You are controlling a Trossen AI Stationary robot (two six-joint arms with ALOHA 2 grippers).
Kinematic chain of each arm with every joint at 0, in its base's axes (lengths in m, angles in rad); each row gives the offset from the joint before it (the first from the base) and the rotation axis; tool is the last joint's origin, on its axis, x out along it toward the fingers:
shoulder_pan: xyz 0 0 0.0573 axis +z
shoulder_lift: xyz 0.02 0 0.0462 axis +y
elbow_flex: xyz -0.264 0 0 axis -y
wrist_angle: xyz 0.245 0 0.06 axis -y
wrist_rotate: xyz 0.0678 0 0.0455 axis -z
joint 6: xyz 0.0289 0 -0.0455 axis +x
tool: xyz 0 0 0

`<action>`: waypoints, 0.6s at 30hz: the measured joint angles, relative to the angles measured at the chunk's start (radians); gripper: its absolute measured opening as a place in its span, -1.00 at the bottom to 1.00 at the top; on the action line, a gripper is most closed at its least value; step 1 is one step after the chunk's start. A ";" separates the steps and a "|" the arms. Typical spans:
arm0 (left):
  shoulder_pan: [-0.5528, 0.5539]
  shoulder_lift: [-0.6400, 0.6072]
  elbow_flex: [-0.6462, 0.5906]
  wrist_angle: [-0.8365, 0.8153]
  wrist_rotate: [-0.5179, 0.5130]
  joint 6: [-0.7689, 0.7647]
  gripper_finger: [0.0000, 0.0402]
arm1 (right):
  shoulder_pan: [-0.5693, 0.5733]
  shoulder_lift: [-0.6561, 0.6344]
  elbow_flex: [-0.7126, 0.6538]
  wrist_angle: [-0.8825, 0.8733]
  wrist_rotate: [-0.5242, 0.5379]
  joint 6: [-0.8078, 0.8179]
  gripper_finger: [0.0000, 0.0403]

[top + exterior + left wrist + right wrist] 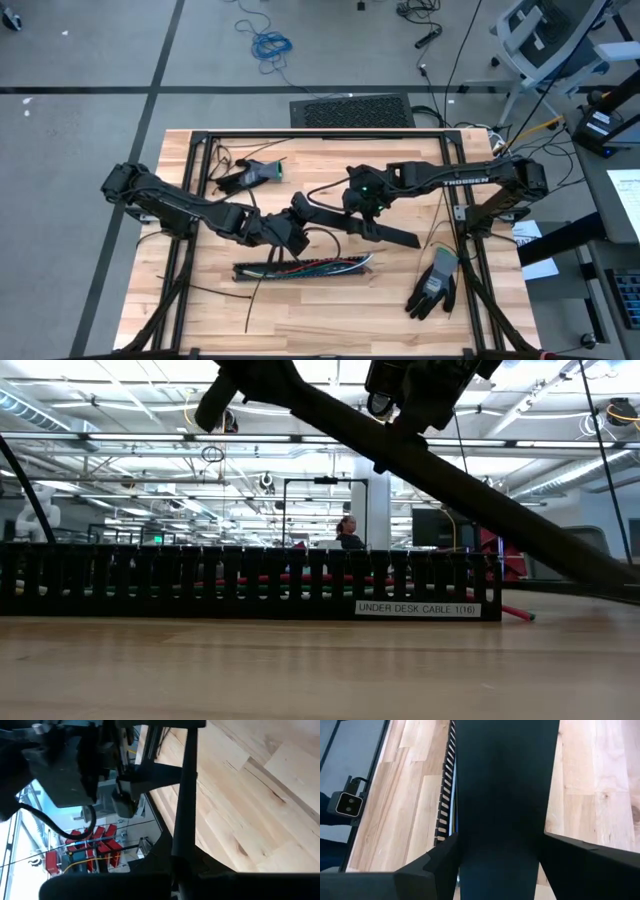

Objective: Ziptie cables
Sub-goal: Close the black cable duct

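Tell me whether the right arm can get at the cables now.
Probably not yet: the right gripper has its jaws on the long black strip; the cables lie apart in the slotted tray.

Both arms reach in toward the table's middle, the left gripper (298, 226) pinched shut with its wrist angled inward, and the right gripper (372, 222) pointing down beside it, its two fingers (427, 865) spread around a flat black bar.
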 joint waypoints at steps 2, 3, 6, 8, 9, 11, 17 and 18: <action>-0.005 -0.008 0.013 -0.007 0.004 -0.004 -0.92 | 0.000 0.000 0.000 0.005 0.000 -0.001 0.04; -0.007 -0.009 0.019 -0.003 0.005 -0.005 -0.90 | 0.000 0.000 0.000 0.002 -0.001 -0.005 0.04; -0.007 -0.010 0.030 0.000 0.008 -0.038 -0.85 | 0.000 -0.001 0.000 -0.007 -0.002 -0.010 0.04; -0.007 -0.011 0.031 -0.003 0.014 -0.059 -0.82 | 0.000 0.000 0.000 -0.021 -0.001 -0.011 0.04; -0.008 -0.014 0.031 -0.015 0.022 -0.062 -0.81 | 0.000 0.000 -0.002 -0.030 0.000 -0.010 0.04; -0.008 -0.015 0.031 -0.032 0.026 -0.068 -0.80 | 0.000 0.002 -0.005 -0.055 0.001 -0.011 0.04; -0.008 -0.020 0.039 -0.054 0.025 -0.162 -0.80 | 0.000 0.011 -0.011 -0.126 0.022 -0.029 0.03; -0.008 -0.022 0.040 -0.055 0.021 -0.174 -0.80 | 0.000 0.013 -0.013 -0.133 0.025 -0.034 0.03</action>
